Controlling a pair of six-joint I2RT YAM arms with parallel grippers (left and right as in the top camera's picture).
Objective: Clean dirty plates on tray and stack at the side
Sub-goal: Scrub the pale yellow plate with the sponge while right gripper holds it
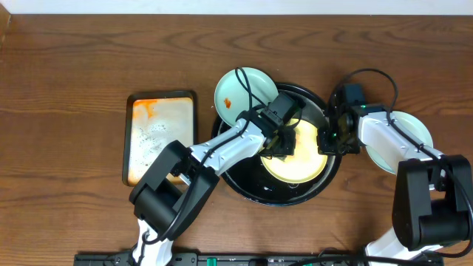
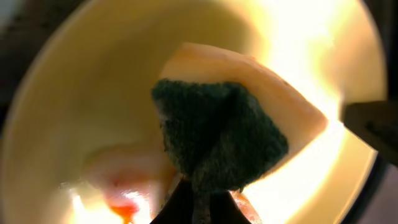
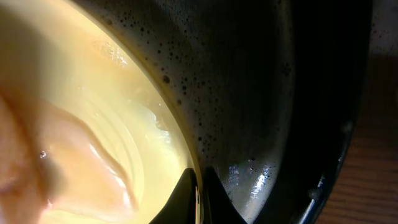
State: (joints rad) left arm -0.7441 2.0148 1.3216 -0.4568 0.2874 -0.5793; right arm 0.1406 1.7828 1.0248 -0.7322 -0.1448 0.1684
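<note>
You had the left gripper [image 1: 284, 140] clamped on the sponge [image 2: 217, 137], green side up on the yellow plate [image 1: 299, 168] inside the black tray [image 1: 247, 183], while your right gripper [image 1: 326, 140] was pinched shut on that plate's right rim, probably to stop it sliding.

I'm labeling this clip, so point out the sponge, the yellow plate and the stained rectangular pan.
sponge [image 2: 217, 140], left wrist view, on its dark green scrubbing face.
yellow plate [image 1: 299, 168], overhead view, on its bare lower part.
stained rectangular pan [image 1: 164, 146], overhead view, on its speckled grey floor.
</note>
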